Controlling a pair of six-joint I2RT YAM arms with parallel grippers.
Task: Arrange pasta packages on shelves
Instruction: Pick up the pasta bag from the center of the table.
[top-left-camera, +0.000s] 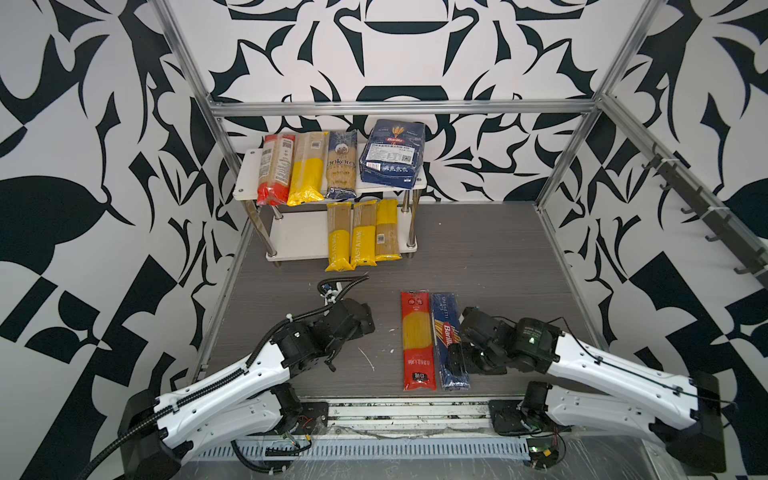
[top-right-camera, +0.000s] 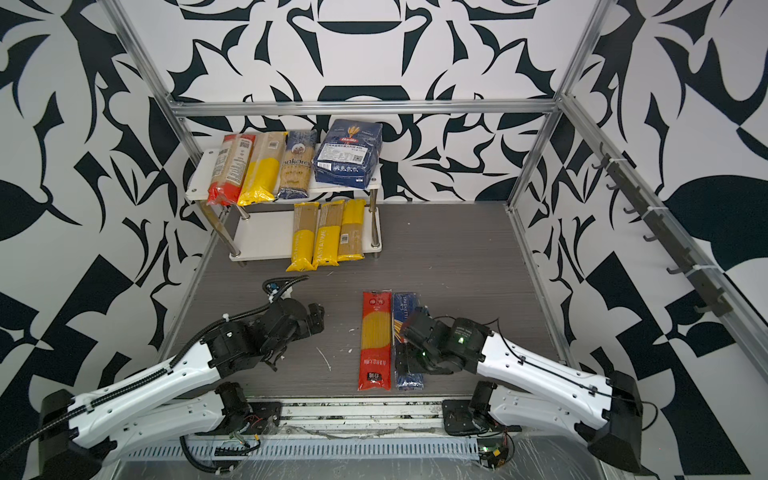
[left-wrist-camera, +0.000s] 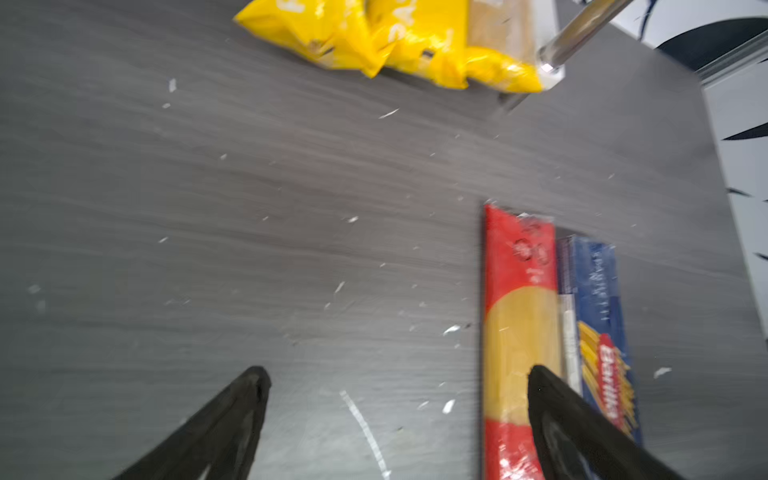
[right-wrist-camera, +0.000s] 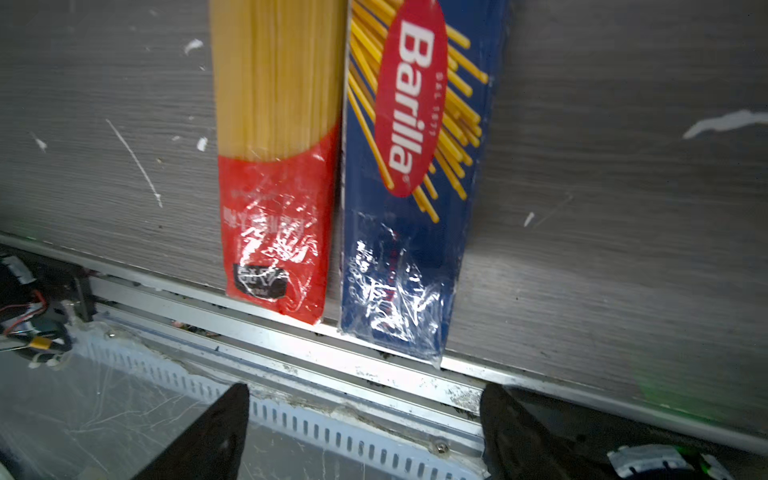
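The shelves (top-left-camera: 245, 174) stand at the back left. Their top board carries a red, a yellow and a dark-blue pasta package plus a wide Barilla bag (top-left-camera: 392, 153). Three yellow packs (top-left-camera: 361, 235) lie on the lower board (top-left-camera: 297, 239), with their ends sticking out over the front. A red pack (top-left-camera: 417, 340) (left-wrist-camera: 517, 316) and a blue Barilla pack (top-left-camera: 444, 316) (right-wrist-camera: 415, 249) lie side by side near the table's front edge. My right gripper (right-wrist-camera: 365, 390) hangs open over the blue pack's near half, holding nothing. My left gripper (left-wrist-camera: 397, 374) is open above bare table, left of the red pack.
Aluminium frame bars (top-left-camera: 399, 109) run along the back and sides of the cell. A slotted cable duct (right-wrist-camera: 332, 424) and metal rails lie just past the table's front edge. A rack of dark hooks (top-left-camera: 706, 216) lines the right wall. White scuffs mark the grey tabletop (top-left-camera: 478, 257).
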